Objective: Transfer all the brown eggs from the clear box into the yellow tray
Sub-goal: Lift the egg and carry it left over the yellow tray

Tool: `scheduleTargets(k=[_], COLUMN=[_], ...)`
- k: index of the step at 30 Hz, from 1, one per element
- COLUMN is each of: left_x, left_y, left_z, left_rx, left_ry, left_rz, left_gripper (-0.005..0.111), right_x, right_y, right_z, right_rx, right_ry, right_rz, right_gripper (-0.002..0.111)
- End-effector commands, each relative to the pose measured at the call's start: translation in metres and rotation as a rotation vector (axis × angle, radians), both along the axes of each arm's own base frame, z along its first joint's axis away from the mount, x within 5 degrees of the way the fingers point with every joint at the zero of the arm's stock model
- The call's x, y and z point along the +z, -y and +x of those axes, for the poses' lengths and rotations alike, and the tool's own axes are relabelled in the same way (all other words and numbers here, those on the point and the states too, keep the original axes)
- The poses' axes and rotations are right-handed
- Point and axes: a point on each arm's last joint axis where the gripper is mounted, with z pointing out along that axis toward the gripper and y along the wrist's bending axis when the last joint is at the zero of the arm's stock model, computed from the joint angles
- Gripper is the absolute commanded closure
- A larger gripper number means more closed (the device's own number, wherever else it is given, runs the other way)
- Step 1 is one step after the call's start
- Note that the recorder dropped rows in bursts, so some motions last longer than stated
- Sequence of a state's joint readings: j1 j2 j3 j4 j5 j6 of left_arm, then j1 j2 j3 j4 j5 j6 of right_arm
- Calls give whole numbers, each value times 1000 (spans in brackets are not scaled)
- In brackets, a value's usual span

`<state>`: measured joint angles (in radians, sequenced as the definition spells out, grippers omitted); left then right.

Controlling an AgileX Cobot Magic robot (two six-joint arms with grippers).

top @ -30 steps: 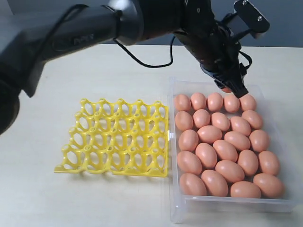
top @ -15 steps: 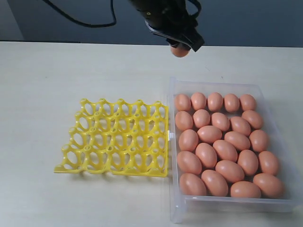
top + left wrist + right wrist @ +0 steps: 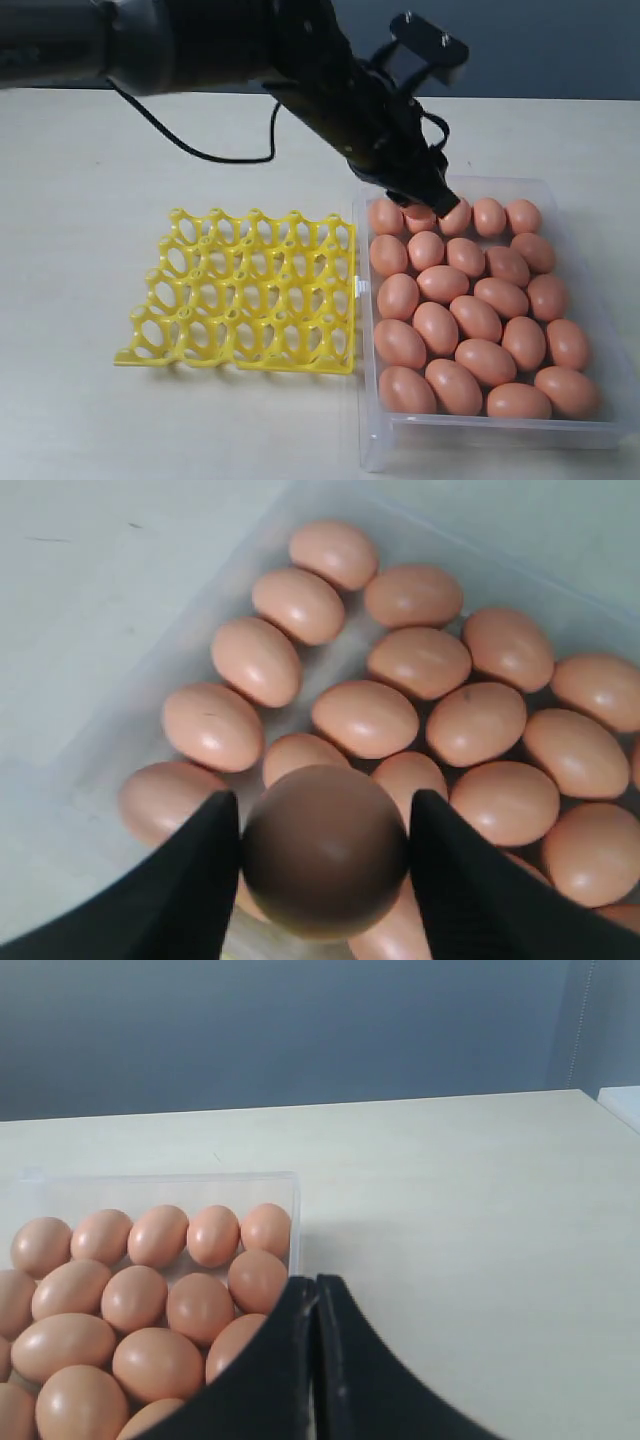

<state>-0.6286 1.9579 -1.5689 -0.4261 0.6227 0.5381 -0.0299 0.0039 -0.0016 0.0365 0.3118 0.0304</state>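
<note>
Brown eggs [image 3: 476,318] all remain at the box end of the job; as far as the pictures show, none has reached its place yet.

On the left of the pale table [image 3: 90,420] lies the yellow tray [image 3: 178,214], a lattice of round cups. Every cup is empty.

In the middle, the dark left arm reaches across from the upper left. Its left gripper [image 3: 435,200] is well above the far row of the box, near the corner closest to the tray. The wrist camera shows its two black fingers [image 3: 195,880] clamped on one egg [image 3: 325,852], which looks dark in their shadow, with the other eggs well beneath. That egg has fully left its neighbours.

On the right stands the clear box [image 3: 500,435], touching the tray's edge and packed with roughly two dozen eggs in a single layer.

The right gripper [image 3: 317,1360], seen only by its own camera, is closed on nothing, fingers pressed together, waiting beside a corner of the box.

By this reading the task has barely begun: one egg is in hand and nearly the whole batch is left to move.
</note>
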Motion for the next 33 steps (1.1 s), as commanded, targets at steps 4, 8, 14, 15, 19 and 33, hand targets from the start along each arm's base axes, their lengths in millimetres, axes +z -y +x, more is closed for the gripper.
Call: scheduleTargets(k=[4,8,14,15,19,33], left_x=[-2,17,33,25,5,-37], left_y=[2,-35,-137,-144,-165,-199], left_z=[10,15,17,17,20,13], left_rx=[25,79,393,411,443,576], left_ry=[105,97,100,84,161,-58], left_rz=[-15,69,21,32,103,146], left_gripper=[106,106,106,106,106,106], right_x=[0,0,0,0,0,0], right_y=[0,0,0,0,0,0], right_z=[0,0,0,0,0,0], right_rx=[1,1,1,1,1,1], right_ry=[9,9,9,9,9,9], right_rz=[-5,-5,-5,-5,-4,-4], right_gripper=[109,109,109,109,109,109])
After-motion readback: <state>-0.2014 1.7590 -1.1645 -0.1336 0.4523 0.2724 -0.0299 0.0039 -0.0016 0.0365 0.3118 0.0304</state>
